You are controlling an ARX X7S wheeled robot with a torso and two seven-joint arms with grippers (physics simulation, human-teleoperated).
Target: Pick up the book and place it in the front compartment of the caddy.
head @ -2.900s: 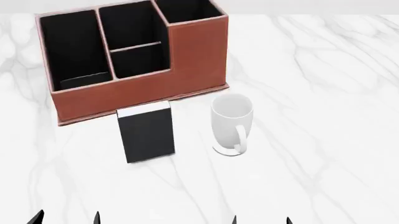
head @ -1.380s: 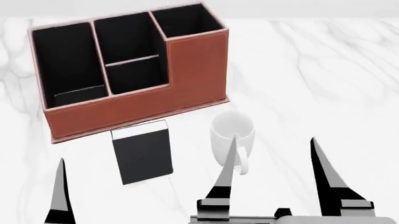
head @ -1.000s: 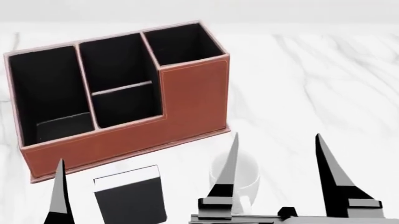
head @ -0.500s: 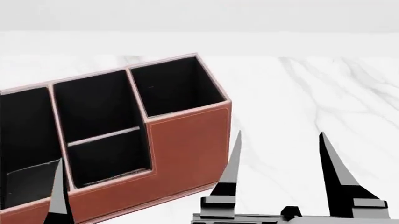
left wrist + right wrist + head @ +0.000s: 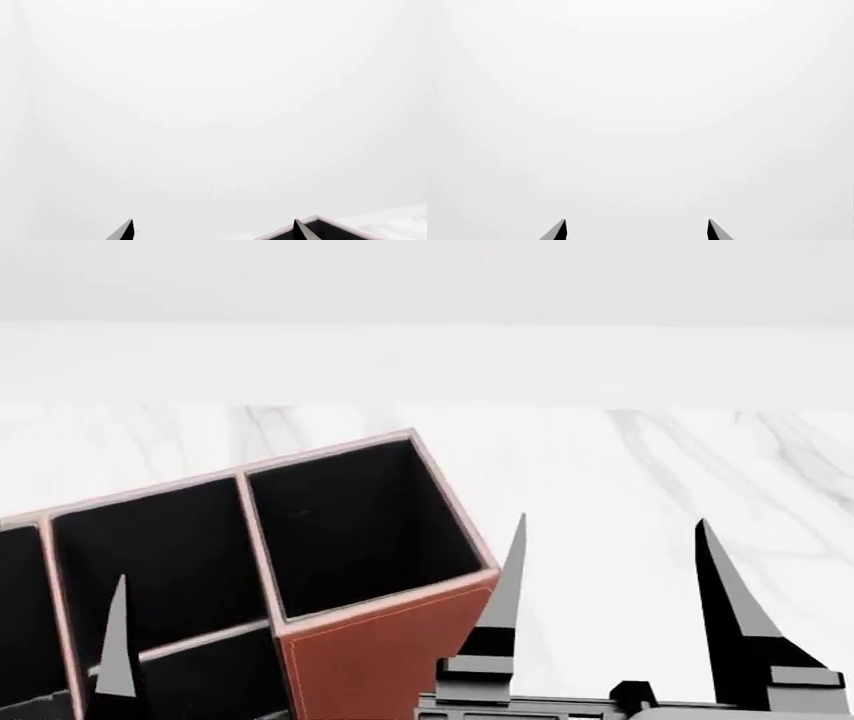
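Note:
The caddy (image 5: 380, 660), reddish-brown with pale pink rims and black inside, fills the lower left of the head view; its rear compartments and part of a front one show. One corner of it shows in the left wrist view (image 5: 328, 230). The book is out of view. My right gripper (image 5: 611, 524) is open and empty, held up just right of the caddy's tall end. It also shows open in the right wrist view (image 5: 636, 220), facing blank white. Of my left gripper one finger (image 5: 118, 650) shows over the caddy; in the left wrist view the left gripper (image 5: 213, 220) is open and empty.
The white marble table (image 5: 641, 460) stretches behind and to the right of the caddy, up to its far edge against a pale wall. The white mug is out of view.
The head view has swung upward: the caddy slid down and left in the picture, and the book and mug dropped out of view. Both open grippers came up into view.

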